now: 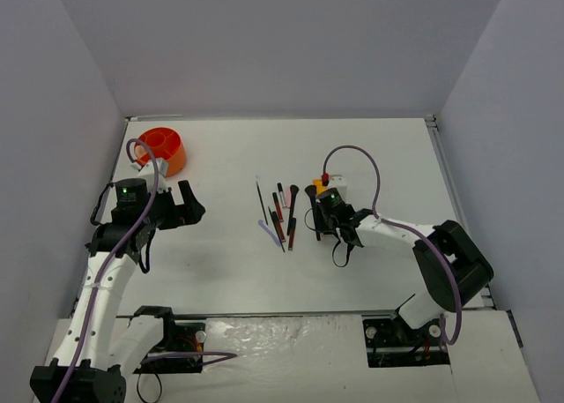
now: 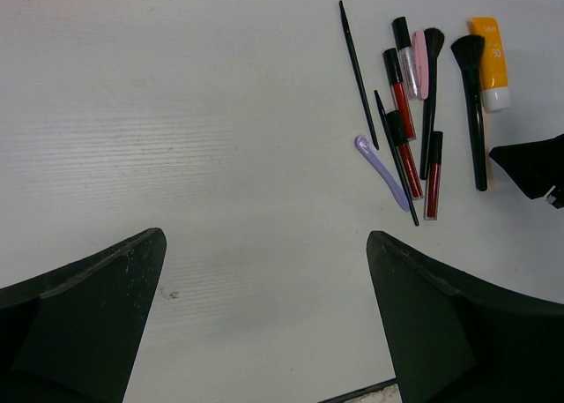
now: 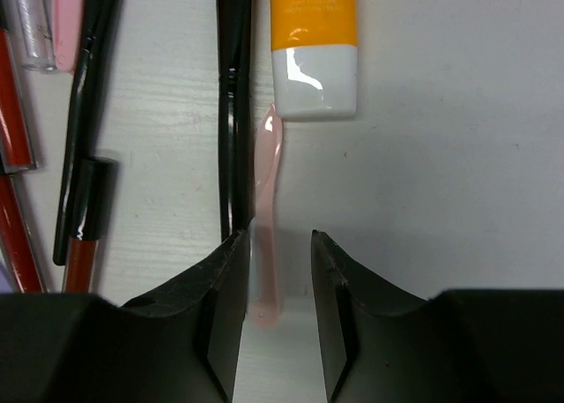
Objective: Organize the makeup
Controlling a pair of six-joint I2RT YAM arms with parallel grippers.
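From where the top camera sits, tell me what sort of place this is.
Probably a robot test cell, not a home: a plain white table boxed in by blank walls, a left arm and right arm bolted at its near edge, and makeup laid out as props.

Top view looks down; both wrist views share the makeup, right nearest.

Bright, even light casts soft shadows, glare streaks the orange-white tube, and close foreground blurs.
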